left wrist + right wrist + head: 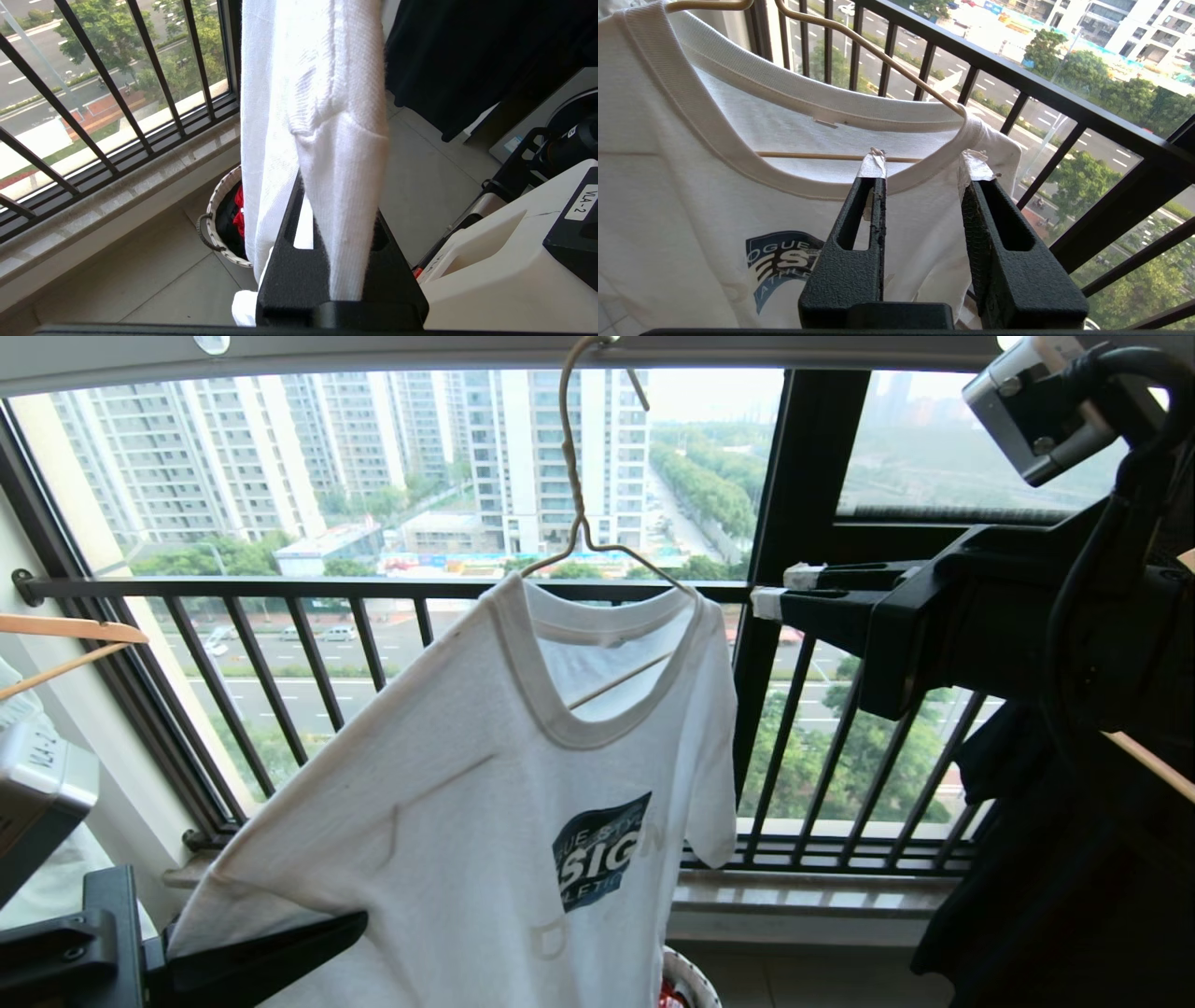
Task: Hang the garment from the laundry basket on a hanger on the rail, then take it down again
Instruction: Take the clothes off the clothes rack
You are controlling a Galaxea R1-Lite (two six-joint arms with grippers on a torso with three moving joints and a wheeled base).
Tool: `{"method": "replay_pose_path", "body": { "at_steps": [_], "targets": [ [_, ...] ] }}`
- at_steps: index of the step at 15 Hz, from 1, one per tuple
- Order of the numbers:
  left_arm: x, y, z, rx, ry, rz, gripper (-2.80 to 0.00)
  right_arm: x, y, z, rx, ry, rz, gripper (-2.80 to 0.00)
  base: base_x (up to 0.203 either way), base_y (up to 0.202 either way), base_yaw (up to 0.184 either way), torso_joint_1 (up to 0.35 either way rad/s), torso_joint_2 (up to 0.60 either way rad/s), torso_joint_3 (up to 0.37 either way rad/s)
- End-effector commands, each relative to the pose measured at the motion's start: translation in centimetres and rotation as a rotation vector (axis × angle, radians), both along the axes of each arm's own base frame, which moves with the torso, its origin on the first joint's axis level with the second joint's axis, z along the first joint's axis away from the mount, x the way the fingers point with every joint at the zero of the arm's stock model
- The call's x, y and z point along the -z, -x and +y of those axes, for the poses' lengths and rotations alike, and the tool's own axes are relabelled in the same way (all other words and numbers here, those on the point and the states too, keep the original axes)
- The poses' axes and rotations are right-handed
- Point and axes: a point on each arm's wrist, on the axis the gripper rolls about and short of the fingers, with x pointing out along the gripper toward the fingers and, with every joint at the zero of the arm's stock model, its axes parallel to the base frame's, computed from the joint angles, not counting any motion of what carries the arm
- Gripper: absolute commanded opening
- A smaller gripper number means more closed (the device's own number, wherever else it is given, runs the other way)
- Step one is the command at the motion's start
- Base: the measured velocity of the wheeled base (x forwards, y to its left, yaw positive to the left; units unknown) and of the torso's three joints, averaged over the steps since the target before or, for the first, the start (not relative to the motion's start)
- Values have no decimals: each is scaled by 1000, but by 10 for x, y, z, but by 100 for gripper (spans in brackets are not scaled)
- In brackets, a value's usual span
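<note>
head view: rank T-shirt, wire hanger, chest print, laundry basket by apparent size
1. T-shirt, largest by far.
2. Wire hanger, long hook included; its arms are partly inside the shirt.
3. Chest print.
4. Laundry basket: only a sliver of rim shows at the bottom edge, so its real size is unsure.

- Illumination: bright overcast daylight, entering through the window railing (pixel 373 644).
- Backlighting: black garment (pixel 1027 859) and near arm parts rendered almost featureless.
- Garment (pixel 485 784): evenly lit, soft shadows in folds.
- Sharpness: good; distant skyline hazy.
- Distortion: wide-angle bending at edges.
</note>
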Motion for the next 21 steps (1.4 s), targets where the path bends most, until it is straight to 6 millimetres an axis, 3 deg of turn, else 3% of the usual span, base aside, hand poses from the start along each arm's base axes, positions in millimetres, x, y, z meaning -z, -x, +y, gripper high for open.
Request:
{"method": "replay_pose_path", "body": {
  "at_steps": [1, 4, 8, 15, 18, 21],
  "targets": [
    [0, 1, 1, 0, 4, -5, -280, 11, -17, 22, -20, 50, -22, 0, 0, 0, 0, 0, 0, 0],
    [-1, 5, 4, 0, 16, -16, -280, 14, -31, 41, -32, 70, -127, 0, 0, 0, 0, 0, 0, 0],
    [-3, 8, 7, 0, 29, -31, -280, -3, -42, 54, -35, 30, -198, 0, 0, 0, 0, 0, 0, 0],
    [1, 9, 8, -2, 22, -24, -280, -29, -6, 59, -183, -175, -60, 0, 0, 0, 0, 0, 0, 0],
    [2, 10, 9, 0, 21, -22, -280, -42, 2, 66, -232, -209, -34, 0, 0, 0, 0, 0, 0, 0],
    [2, 11, 10, 0, 25, -27, -280, -39, -2, 81, -255, -203, -18, 0, 0, 0, 0, 0, 0, 0]
  ]
}}
